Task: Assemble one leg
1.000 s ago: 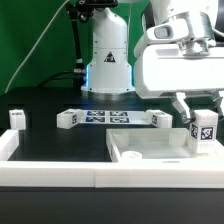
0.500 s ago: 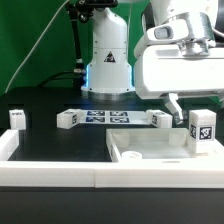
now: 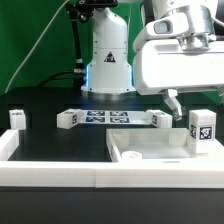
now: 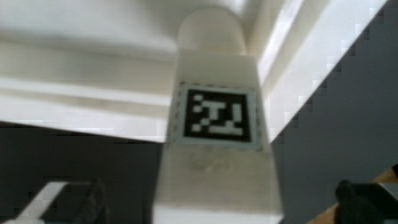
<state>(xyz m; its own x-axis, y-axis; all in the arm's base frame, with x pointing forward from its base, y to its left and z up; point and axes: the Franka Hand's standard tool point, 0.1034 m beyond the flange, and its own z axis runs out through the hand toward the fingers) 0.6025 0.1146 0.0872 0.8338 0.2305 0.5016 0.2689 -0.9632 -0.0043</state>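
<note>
The leg (image 3: 203, 127), a small white post with a black-and-white tag, stands upright on the near right corner of the wide white slab (image 3: 150, 152) at the exterior view's right. My gripper (image 3: 196, 102) hangs just above it, open. One finger (image 3: 172, 103) shows to the leg's left, apart from it. In the wrist view the leg (image 4: 222, 110) fills the middle. The dark fingertips (image 4: 50, 200) sit wide on either side of it without touching. My gripper (image 4: 214, 206) holds nothing.
Three more tagged white posts stand on the black table: one at the left (image 3: 17, 118), one (image 3: 66, 120) and one (image 3: 160, 119) at the ends of the marker board (image 3: 110, 117). The robot base (image 3: 108, 60) stands behind. A white rim (image 3: 60, 175) runs along the front.
My gripper has opened and let go of the leg, then risen a little. The leg stays upright on the slab.
</note>
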